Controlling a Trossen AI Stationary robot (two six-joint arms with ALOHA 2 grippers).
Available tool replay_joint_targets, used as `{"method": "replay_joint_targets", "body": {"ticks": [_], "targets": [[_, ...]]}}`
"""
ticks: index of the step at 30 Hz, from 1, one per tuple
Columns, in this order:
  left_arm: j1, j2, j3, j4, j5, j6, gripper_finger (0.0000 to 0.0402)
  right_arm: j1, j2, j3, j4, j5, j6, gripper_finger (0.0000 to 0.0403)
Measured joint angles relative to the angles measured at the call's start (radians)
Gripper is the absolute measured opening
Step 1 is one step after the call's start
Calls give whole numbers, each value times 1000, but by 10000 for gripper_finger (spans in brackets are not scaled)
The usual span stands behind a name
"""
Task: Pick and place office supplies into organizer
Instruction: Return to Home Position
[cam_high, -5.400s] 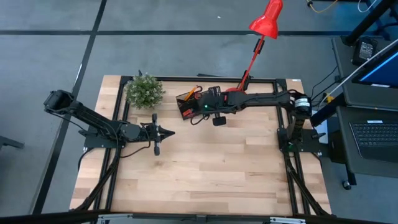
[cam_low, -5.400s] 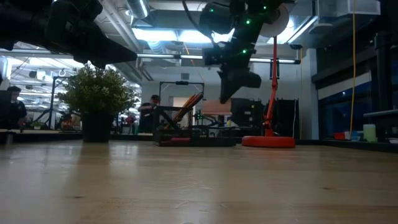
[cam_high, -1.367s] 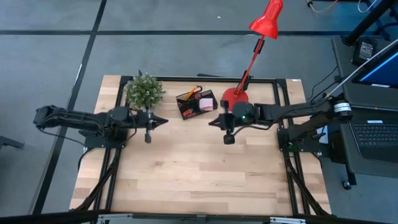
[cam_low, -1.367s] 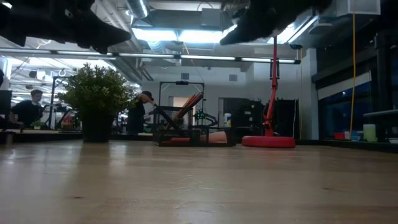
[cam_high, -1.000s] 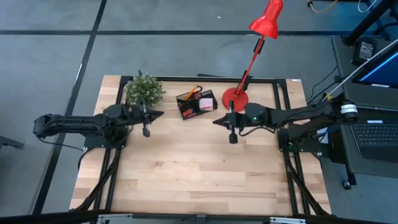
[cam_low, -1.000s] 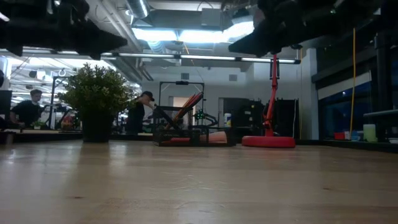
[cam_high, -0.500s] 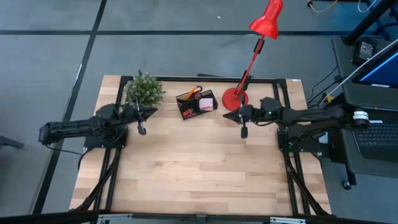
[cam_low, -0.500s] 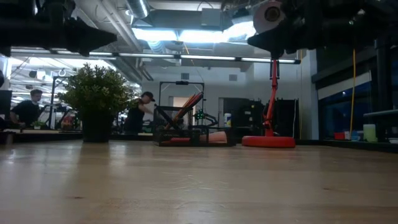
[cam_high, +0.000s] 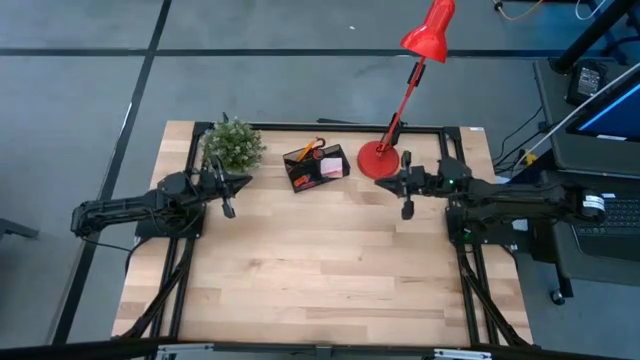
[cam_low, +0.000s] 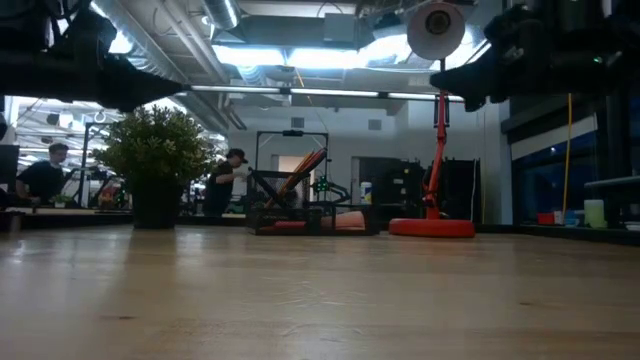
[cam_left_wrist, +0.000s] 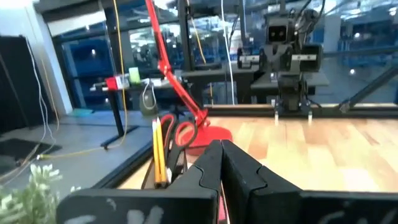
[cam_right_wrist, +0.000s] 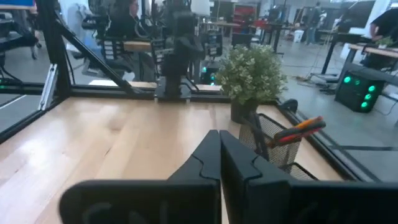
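Note:
The black organizer (cam_high: 316, 166) stands near the table's far edge, between the green plant (cam_high: 232, 145) and the red lamp's base (cam_high: 378, 160). Orange pencils (cam_left_wrist: 158, 151) and red-handled scissors (cam_left_wrist: 178, 133) stick up from it, and a pink pad (cam_high: 331, 168) lies inside. My left gripper (cam_high: 247, 181) hovers shut and empty to the organizer's left, in front of the plant; its wrist view shows the fingers (cam_left_wrist: 221, 147) closed. My right gripper (cam_high: 386, 185) hovers shut and empty to the organizer's right, near the lamp base, with its fingers (cam_right_wrist: 219, 135) closed. No supplies lie loose on the table.
The lamp's red stem (cam_high: 405, 95) slants up over the table's far right corner. The plant pot (cam_low: 156, 205) sits at the far left. A black frame rail (cam_high: 330, 126) runs along the far edge. Bare wood (cam_high: 320, 260) stretches across the middle and near side. People (cam_low: 225, 180) stand beyond the table.
Both arms have drawn back from the table's middle, the right gripper having opened to release the pink pad and shut again. My left gripper moved toward the table's left edge, now in front of the plant. My right gripper moved toward the right edge, past the lamp base. The organizer stayed still, but the pink pad now lies in it.

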Motion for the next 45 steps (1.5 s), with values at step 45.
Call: {"method": "replay_joint_targets", "body": {"ticks": [45], "targets": [[0, 3, 0, -81, 1, -137, 2, -23, -432, -244, -54, 0, 131, 29]]}}
